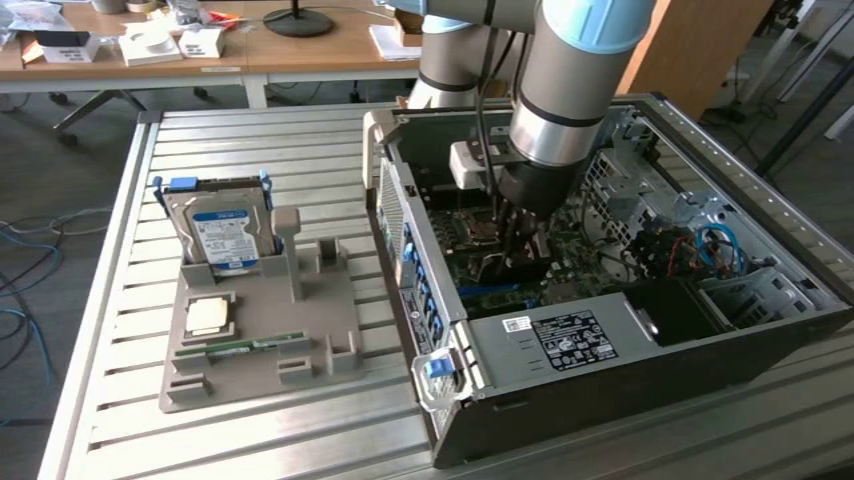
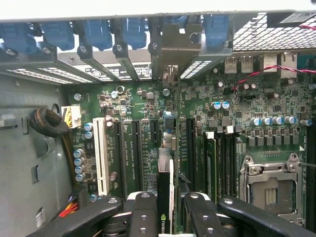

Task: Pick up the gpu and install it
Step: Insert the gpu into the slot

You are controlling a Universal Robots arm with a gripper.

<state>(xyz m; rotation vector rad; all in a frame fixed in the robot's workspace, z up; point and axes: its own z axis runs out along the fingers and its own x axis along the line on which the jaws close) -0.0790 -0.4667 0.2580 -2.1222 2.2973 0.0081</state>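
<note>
**A:** Where's your card right now?

**B:** Look closest first: your gripper (image 2: 167, 217) has its fingers (image 2: 143, 215) clamped on the gpu (image 2: 165, 197), which stands edge-on between them with its bracket end pointing toward the rear slot covers (image 2: 123, 44). You've got it down inside the open computer case (image 1: 561, 400), just above the motherboard (image 2: 148, 123).

**A:** So the pick-up is done?

**B:** I'd judge so. Your card is in the grip and the grey parts holder (image 1: 254, 330) on the slatted bench (image 1: 134, 420) carries just the hard drive (image 1: 224, 235), a processor (image 1: 207, 317) and a memory stick (image 1: 247, 346).

**A:** And the install?

**B:** Not finished, as I read it. Your card hangs in line with the black expansion slots (image 2: 136, 148) beside the white slot (image 2: 101, 155), but I can't tell whether its edge has entered a slot. Farther off, the CPU socket (image 2: 271, 187) sits empty.
</note>
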